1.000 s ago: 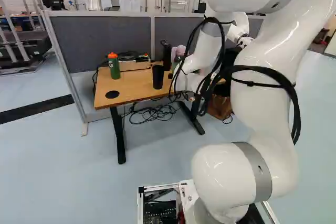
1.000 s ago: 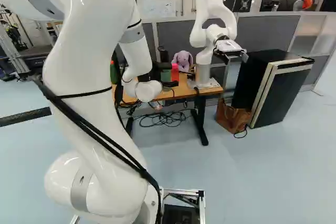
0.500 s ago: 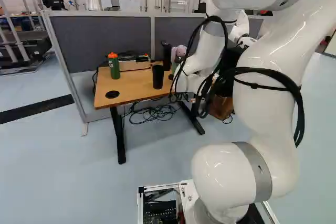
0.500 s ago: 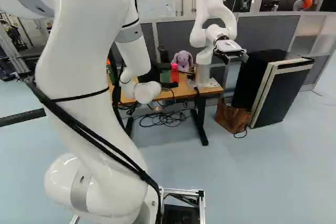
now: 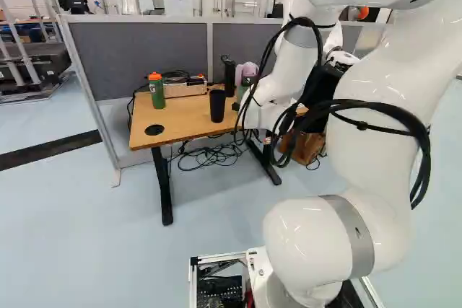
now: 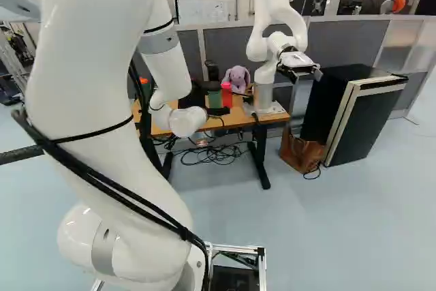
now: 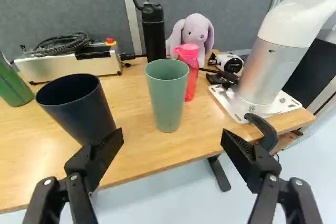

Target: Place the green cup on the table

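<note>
Wooden table (image 7: 202, 129): green cup (image 7: 167, 100) upright, mouth up, long axis vertical.

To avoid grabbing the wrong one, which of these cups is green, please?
The green cup stands beside the pink bottle; the dark cup is nearer the green bottle.

Bright indoor light, quite even, with small glare and soft shadows.
The light seems to come from above: white highlights are lying on the curved shell of the white arm (image 5: 368, 138), and the floor (image 5: 86, 250) gives back a pale shine. In the wrist view, the table (image 7: 136, 150) has a mild sheen, and inside the green cup (image 7: 167, 100) and the dark cup (image 7: 81, 106) it is more shaded. Under the table, the shadow on the floor is weak, with soft borders.
</note>
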